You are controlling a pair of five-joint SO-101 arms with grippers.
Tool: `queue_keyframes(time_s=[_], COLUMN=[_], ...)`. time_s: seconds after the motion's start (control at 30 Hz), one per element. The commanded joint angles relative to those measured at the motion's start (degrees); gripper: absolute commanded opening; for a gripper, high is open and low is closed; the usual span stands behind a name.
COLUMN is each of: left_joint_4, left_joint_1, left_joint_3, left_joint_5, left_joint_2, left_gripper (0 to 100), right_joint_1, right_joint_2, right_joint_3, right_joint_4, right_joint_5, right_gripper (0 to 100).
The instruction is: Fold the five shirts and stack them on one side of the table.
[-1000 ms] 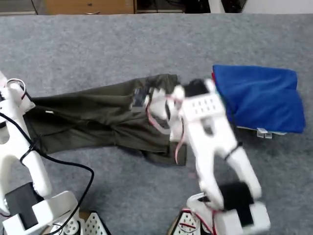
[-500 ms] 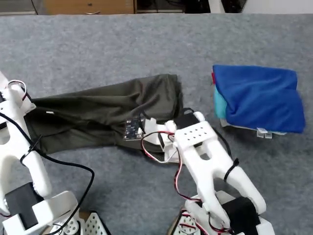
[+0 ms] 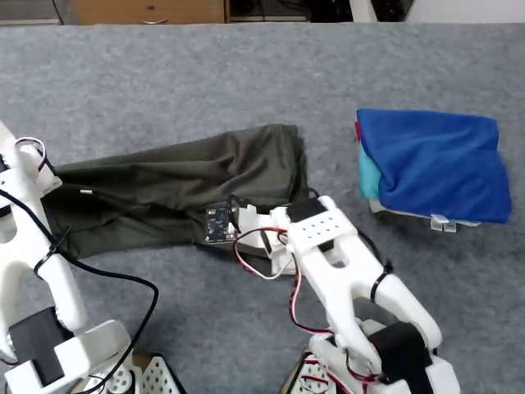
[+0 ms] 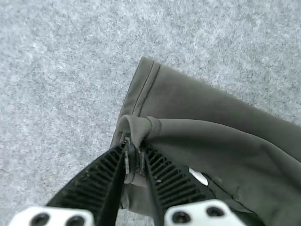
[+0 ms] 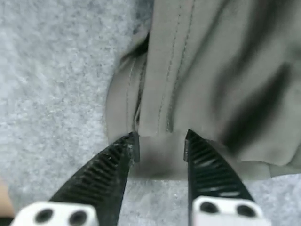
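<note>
We see the grey worktop (image 3: 246, 74) spread under everything. Across it lies the olive shirt (image 3: 180, 185), long and rumpled, stretched between our two claws: one end at the left claw, the other at the right. Well apart from the right claw, off to that arm's right, sits the folded stack (image 3: 435, 164) — blue on top, with a teal edge (image 3: 366, 176) peeping out beneath it and something pale at the bottom.

The left claw (image 4: 134, 157) is pinched together on a small bunched fold at the shirt's hemmed edge. The cloth rises into a little ridge just beyond its tips, and bare worktop lies close beside it.

The right claw (image 5: 160, 143) stands apart. Its two ribbed fingers (image 5: 122, 155) straddle the stitched hem at the shirt's corner, with the tips low at the cloth — whether they touch it we cannot tell. Grey worktop shows just beside this claw too.
</note>
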Motion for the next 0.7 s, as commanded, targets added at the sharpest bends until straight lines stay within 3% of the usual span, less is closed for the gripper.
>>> queue_keyframes(time_s=[0.0, 0.67], left_joint_4=[0.4, 0.5], left_joint_1=[0.0, -0.1], left_joint_3=[-1.3, -1.1], left_joint_5=[0.3, 0.1], left_joint_2=[-1.9, -1.9], left_gripper=[2, 2], right_joint_1=[-1.0, -1.6], right_joint_2=[0.7, 0.5], right_joint_3=[-0.1, -0.6], right_joint_4=[-2.1, 0.9], right_joint_5=[0.5, 1.6], right_gripper=[17.3, 17.3])
